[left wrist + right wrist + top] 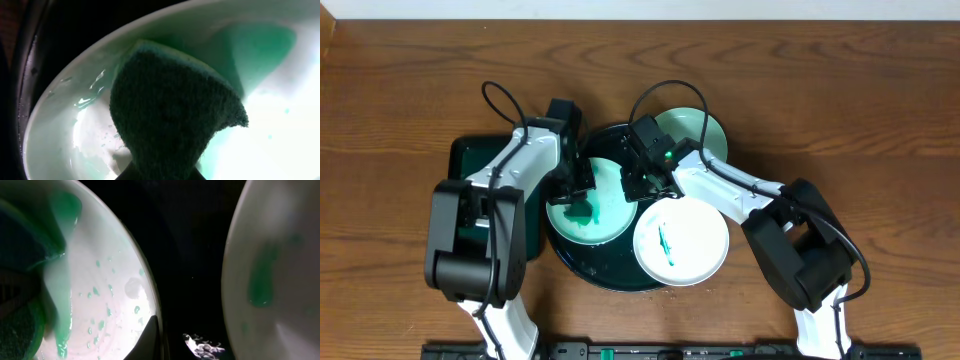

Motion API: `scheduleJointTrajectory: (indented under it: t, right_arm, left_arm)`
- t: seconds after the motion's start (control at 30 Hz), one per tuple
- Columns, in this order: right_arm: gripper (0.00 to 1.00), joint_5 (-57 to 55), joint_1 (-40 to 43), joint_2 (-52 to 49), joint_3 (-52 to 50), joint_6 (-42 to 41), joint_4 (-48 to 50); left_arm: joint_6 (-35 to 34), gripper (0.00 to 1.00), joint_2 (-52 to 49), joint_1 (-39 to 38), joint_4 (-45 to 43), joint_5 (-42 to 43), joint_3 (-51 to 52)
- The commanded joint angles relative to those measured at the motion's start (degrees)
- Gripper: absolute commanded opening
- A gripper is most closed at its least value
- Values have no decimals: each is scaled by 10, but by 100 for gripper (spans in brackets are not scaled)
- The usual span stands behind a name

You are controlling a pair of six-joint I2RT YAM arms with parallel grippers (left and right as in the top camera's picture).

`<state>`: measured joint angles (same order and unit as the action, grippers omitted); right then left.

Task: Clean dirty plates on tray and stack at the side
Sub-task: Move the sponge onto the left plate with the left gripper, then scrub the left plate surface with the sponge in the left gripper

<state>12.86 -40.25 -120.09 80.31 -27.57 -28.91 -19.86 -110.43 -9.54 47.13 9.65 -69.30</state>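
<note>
On the left half of the round black tray (605,278) lay a mint-green plate (612,212), the item in hand: small, rigid and glazed, its face wet with green-tinted suds and droplets. It was judged light, slippery where wet, and breakable if dropped. The best hold was judged to be the raised rim, not the slick middle. The left gripper (578,195) was clamped on a green sponge (170,115), which was pressed to the plate near its middle, its dark scouring face turned up. The right gripper (638,185) stood at the plate's edge nearest the tray's centre, jaws close by the rim; whether they pinched it could not be told. A white plate (698,232) overlapped the tray's near-right rim, carrying a green streak (665,243), and was judged uncleaned. A second mint-green plate (708,130) overlapped the tray's far-right rim, partly hidden by the right arm. A rectangular dark green tray (470,160) sat just left of the round tray, under the left arm. Both arms crowded above the tray, and the white plate lay close beside the wet plate. Any lift off the tray's right side was judged likely to need clearance from both.
</note>
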Motion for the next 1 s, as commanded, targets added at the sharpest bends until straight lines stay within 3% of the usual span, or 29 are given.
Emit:
scheduleJointTrajectory:
  t: [0.0,0.13,0.23,0.33,0.5,0.6,0.7,0.77,0.87,0.97]
  right_arm:
    - [1,8,-2,-15,6,13,-2]
    - [1,8,-2,-15,6,13,-1]
    - [1,8,-2,-15,6,13,-1]
    - [1,8,-2,-15,6,13,-1]
    - [1,8,-2,-15,6,13,-2]
    - [1,8,-2,-15,6,13,-2]
    - [1,8,-2,-15,6,13,-1]
    - [1,8,-2,-15,6,13,-1]
    - [1,8,-2,-15,6,13,-2]
    - [1,8,-2,-15,6,13,-2]
  left_arm:
    - [54,7,-55,-2,-14,71,8]
    - [213,7,-53,-2,-14,233,8]
    - [243,7,-53,-1,-15,229,8]
    - [201,7,-51,5,-14,158,8]
    - [22,7,-21,17,33,-47,8]
    - [-46,7,3,18,61,-122,8]
    - [-49,11,12,18,54,-122,8]
    - [-49,26,11,18,49,-117,8]
    - [-49,40,11,17,49,-116,8]
    - [-35,44,11,17,51,-97,8]
